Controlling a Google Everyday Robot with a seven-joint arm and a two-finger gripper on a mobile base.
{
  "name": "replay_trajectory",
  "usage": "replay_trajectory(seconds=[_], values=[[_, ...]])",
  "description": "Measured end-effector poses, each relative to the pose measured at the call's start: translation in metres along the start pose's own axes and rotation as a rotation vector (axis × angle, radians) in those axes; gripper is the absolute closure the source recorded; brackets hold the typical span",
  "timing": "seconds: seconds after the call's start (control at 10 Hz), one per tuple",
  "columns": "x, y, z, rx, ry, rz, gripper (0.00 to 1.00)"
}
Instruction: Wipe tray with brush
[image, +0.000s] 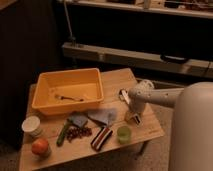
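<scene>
The wooden tabletop (116, 80) filled the lower frame, carrying the tray (50, 107) upper left, a white cup (32, 126), a striped block (101, 138), a green cup (123, 134) and the brush (123, 95); the pincer (134, 118) hung lower right.

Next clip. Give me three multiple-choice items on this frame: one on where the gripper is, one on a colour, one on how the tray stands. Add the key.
1. Where is the gripper?
A) low over the table, right of the tray
B) inside the tray
C) above the fruit

2. What colour is the small cup just in front of the gripper?
A) red
B) green
C) blue

3. How does the tray stand?
A) flipped over
B) on its side
C) upright, open side up

Key:
1 A, the gripper sits near the table's right edge, outside the tray's wall.
2 B, the cup reads green.
3 C, the tray's floor shows, with a thin dark utensil lying on it.
</scene>
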Motion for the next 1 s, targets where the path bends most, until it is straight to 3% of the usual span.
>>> replay_trajectory(seconds=[0.5,0.6,0.8,1.0], values=[[0.0006,-0.0009,-0.0031,0.004,0.002,-0.005,1.00],[0.0005,-0.0011,-0.0025,0.007,0.004,-0.002,1.00],[-0.0010,-0.0046,0.0046,0.048,0.031,0.060,1.00],[-0.0014,-0.0051,0.0006,0.047,0.024,0.055,1.00]])
